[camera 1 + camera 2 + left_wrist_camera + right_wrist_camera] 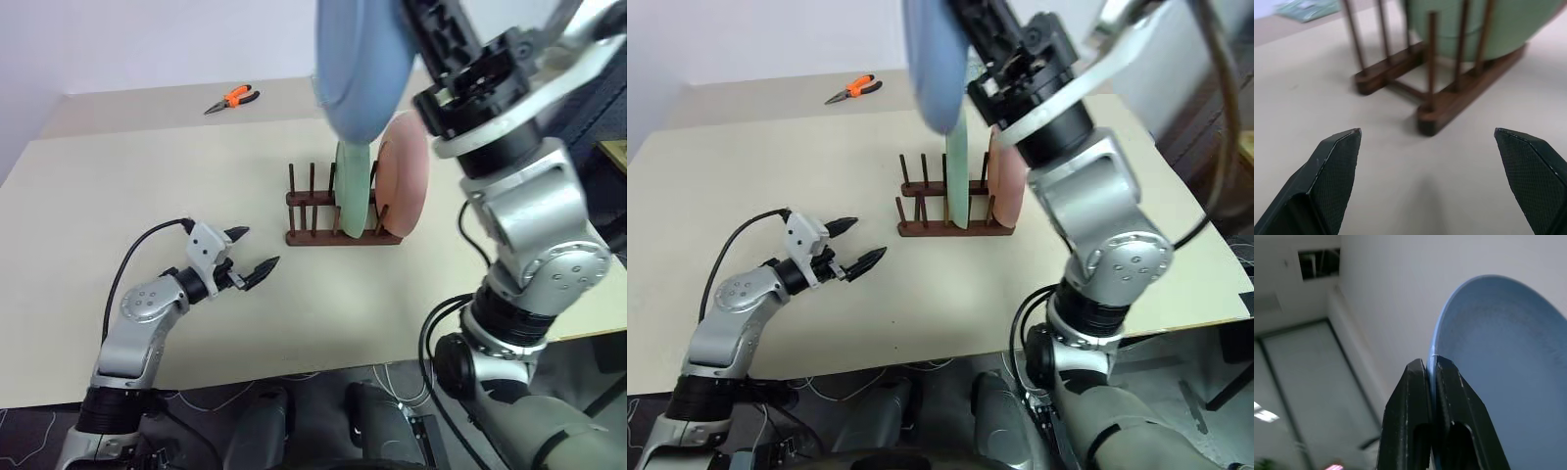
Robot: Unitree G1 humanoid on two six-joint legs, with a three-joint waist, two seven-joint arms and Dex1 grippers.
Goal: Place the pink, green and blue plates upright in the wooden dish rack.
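Observation:
The dark wooden dish rack (318, 217) stands mid-table. A mint green plate (353, 191) and a pale pink plate (405, 176) stand upright in its right slots. High above the rack hangs the light blue plate (358, 59), held by its rim in my right gripper (1431, 369), which is shut on it. My left gripper (253, 253) hovers low over the table, left of and nearer than the rack, open and empty. In the left wrist view its fingertips (1339, 156) frame the rack (1449, 98) and the green plate (1498, 24).
Orange-handled pliers (233, 98) lie at the table's far edge. The table's near edge (294, 377) runs just below my left arm. The rack's left slots (304, 196) hold nothing.

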